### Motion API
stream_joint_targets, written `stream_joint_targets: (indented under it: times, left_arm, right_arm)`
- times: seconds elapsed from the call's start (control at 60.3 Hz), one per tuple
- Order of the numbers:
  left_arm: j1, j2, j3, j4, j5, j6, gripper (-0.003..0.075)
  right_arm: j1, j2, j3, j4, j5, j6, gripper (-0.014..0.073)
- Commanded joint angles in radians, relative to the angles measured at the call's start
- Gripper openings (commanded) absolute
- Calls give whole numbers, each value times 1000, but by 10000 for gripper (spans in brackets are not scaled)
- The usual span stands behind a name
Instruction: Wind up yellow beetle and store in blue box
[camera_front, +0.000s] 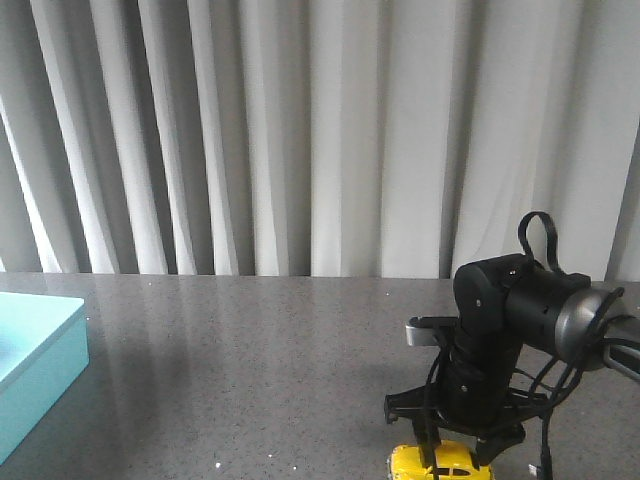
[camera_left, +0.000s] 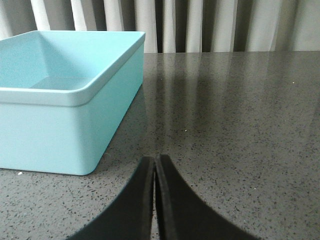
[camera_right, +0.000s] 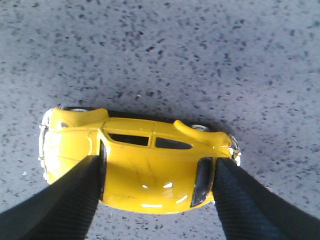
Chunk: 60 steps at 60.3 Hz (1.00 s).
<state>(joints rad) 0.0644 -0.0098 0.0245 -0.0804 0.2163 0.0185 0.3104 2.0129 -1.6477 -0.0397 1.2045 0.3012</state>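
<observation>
From the front I see my right arm bent down over the near right part of the table (camera_front: 300, 350), its gripper (camera_front: 452, 462) pointing at the beetle (camera_front: 440, 465), which sits at the very bottom edge of that view and is mostly cut off. The right wrist camera is clearer: the beetle (camera_right: 145, 167) rests on the speckled grey table (camera_right: 200, 60), and the right gripper (camera_right: 152, 192) has one finger (camera_right: 65, 200) at the front end of the car and the other at its rear window end. The fingers are around the body, though I cannot tell how firm any contact is, or whether the gripper is grasping the beetle yet. The left gripper (camera_left: 155, 195) is clenched, fingers pressed together with nothing between them, low over the table. The box (camera_left: 70, 95) stands just beside it, and in the front view the box (camera_front: 35, 370) sits at the far left edge, well apart from the beetle.
</observation>
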Motion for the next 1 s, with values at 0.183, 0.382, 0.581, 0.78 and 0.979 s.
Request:
stream_joint_targets:
  times: [0.183, 0.382, 0.581, 0.78, 0.979]
  left_arm:
    - [-6, 3, -14, -3, -69, -7, -6]
    - [-6, 3, -14, -3, -69, -7, -6]
    - [-6, 3, -14, -3, -69, -7, -6]
    - [-6, 3, -14, -3, -69, -7, -6]
    - [-6, 3, -14, -3, -69, -7, -6]
  right_arm:
    - [-59, 16, 196, -238, 82, -5, 468]
    - [-132, 0, 319, -284, 77, -4, 468]
    - [-187, -42, 365, -392, 84, -16, 468]
    - [-260, -89, 365, -454, 84, -64, 468]
    - [-335, -132, 364, -472, 73, -108, 468]
